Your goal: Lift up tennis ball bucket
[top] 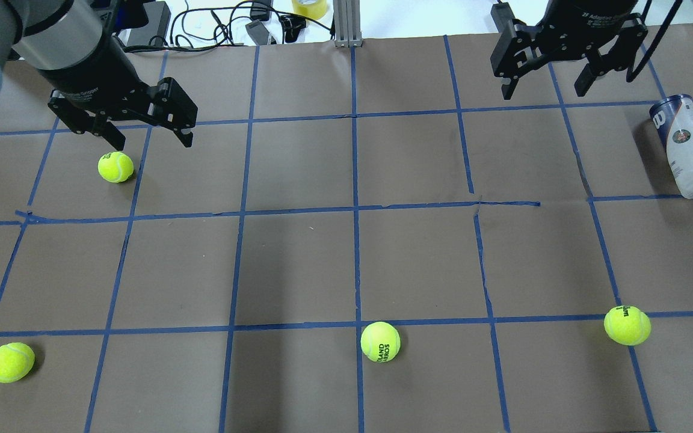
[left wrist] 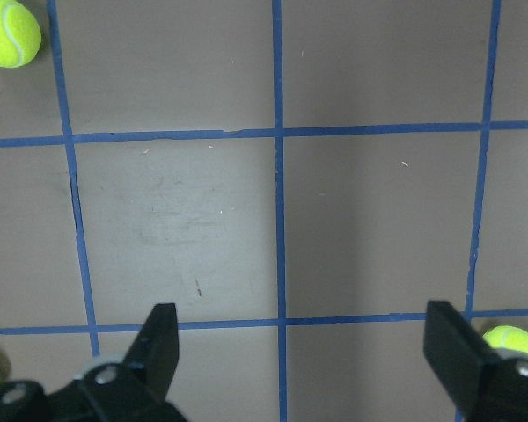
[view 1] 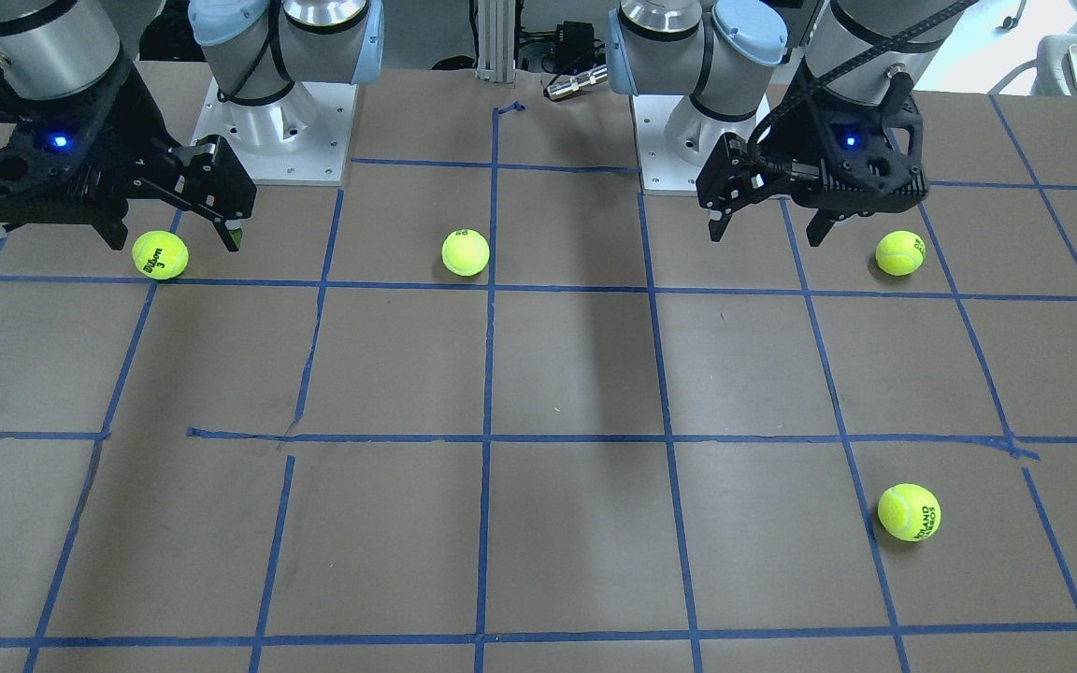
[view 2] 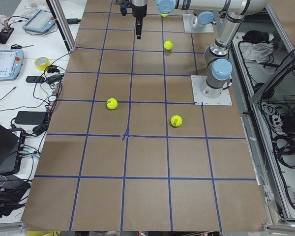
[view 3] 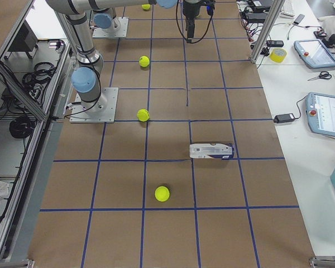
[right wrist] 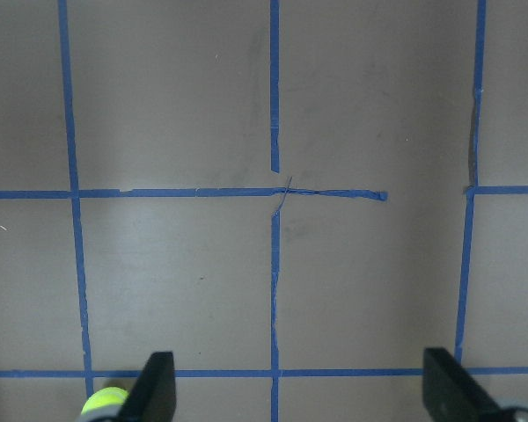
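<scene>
The tennis ball bucket point(top: 686, 147) lies on its side at the table's far right edge, a clear tube with a white and dark-blue label, its dark blue rim pointing away from me. It also shows in the exterior right view point(view 3: 211, 151). My right gripper point(top: 543, 92) is open and empty, raised above the table, well to the left of the bucket; it also shows in the front view point(view 1: 176, 242). My left gripper point(top: 153, 143) is open and empty, raised over the left side point(view 1: 766, 236). The bucket shows in neither wrist view.
Several yellow-green tennis balls lie loose on the brown taped table point(top: 298, 264): one far left point(top: 115, 166), one near left point(top: 9, 362), one near centre point(top: 380, 341), one near right point(top: 627, 325). Cables and gear lie beyond the far edge.
</scene>
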